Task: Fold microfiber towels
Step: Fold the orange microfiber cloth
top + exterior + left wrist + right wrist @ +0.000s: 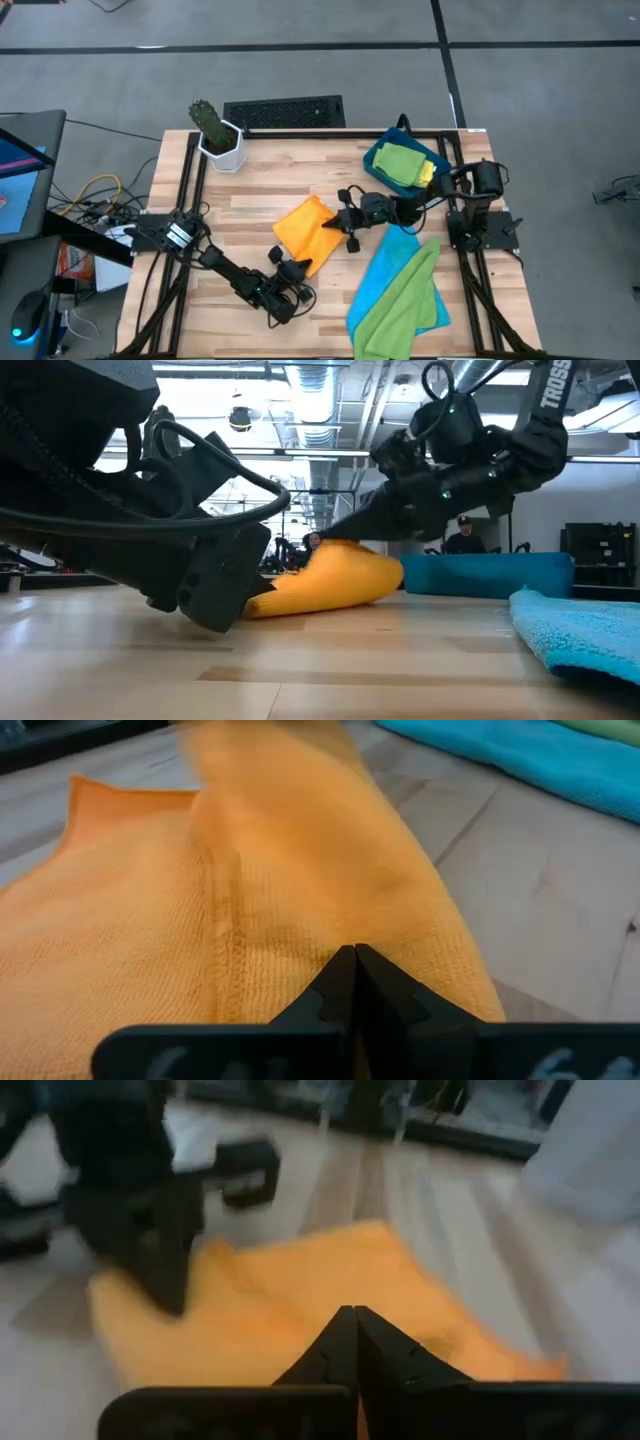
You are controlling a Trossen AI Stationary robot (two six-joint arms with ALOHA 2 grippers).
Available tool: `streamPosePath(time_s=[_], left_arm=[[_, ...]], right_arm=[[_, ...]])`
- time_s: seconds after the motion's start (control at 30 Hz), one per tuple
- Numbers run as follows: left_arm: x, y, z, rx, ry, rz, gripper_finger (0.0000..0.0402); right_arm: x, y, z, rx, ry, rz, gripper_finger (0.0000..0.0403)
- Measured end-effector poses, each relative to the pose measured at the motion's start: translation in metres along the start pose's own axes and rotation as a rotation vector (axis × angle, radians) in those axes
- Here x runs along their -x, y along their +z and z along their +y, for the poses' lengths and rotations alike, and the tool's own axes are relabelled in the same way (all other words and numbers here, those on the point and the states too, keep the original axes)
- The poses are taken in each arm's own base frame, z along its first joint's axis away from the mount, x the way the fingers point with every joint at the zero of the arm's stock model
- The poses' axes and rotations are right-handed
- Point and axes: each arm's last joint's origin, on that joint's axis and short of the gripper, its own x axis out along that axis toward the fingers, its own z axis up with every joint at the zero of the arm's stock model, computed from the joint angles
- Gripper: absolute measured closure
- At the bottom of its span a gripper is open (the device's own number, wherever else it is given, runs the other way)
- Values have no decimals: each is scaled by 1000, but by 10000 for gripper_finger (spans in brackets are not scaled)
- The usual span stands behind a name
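At the middle of the pale wooden table (250, 200) lies the soft orange microfiber towel (308, 232), partly doubled over. The right end effector (335, 222) has its fingers pressed together on the towel's far edge, and the left end effector (297, 268) is clamped shut on its near corner. Beside them, a bright blue towel (385, 275) lies spread with a lime green towel (405, 300) draped across it. Farther back, a dark-blue rectangular tray (380, 155) holds another green towel (400, 162) over a yellow one (427, 174).
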Motion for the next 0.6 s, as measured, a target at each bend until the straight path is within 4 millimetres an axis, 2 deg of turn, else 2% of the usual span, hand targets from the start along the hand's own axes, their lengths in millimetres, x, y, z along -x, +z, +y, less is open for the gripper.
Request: streamPosePath(time_s=[0.17,0.33,0.5,0.6], left_arm=[[0,0,0,5,0,1,401],[1,-1,0,8,0,0,401],[1,-1,0,7,1,0,401],[1,-1,0,17,4,-4,401]], right_arm=[[-1,-24,4,-20,-66,195,383],[6,-33,4,-51,-168,254,376],[12,-24,1,-30,-294,240,382],[18,1,9,-4,-299,123,385]])
